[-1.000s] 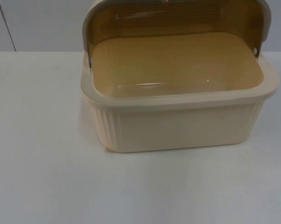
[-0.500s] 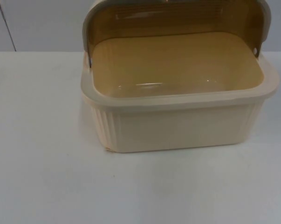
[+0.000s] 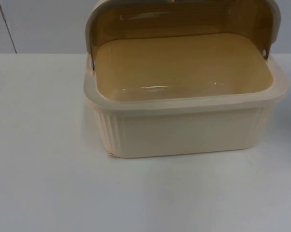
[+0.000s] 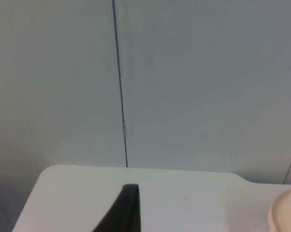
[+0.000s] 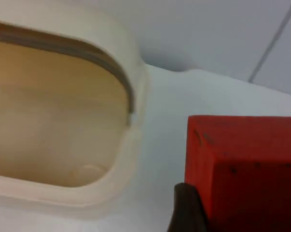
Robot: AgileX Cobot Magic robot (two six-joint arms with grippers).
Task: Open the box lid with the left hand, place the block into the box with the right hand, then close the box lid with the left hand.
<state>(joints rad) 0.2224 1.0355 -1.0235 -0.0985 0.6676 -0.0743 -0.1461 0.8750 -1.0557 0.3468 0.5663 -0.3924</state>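
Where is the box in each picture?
Top view: the box stands at the middle of the table, lid up at the back.
Left wrist view: just a cream edge of it.
Right wrist view: its open inside and rim, beside the red block.
Shared landmark: the cream rim.

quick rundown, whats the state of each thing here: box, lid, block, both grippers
box: upright on the table, open, nothing inside it
lid: swung up and back behind the opening
block: red, outside the box, close against a fingertip of the right gripper, beside the box rim
left gripper: away from the box, pointing at the table edge and wall; it waits
right gripper: at the block; grasp cannot be judged
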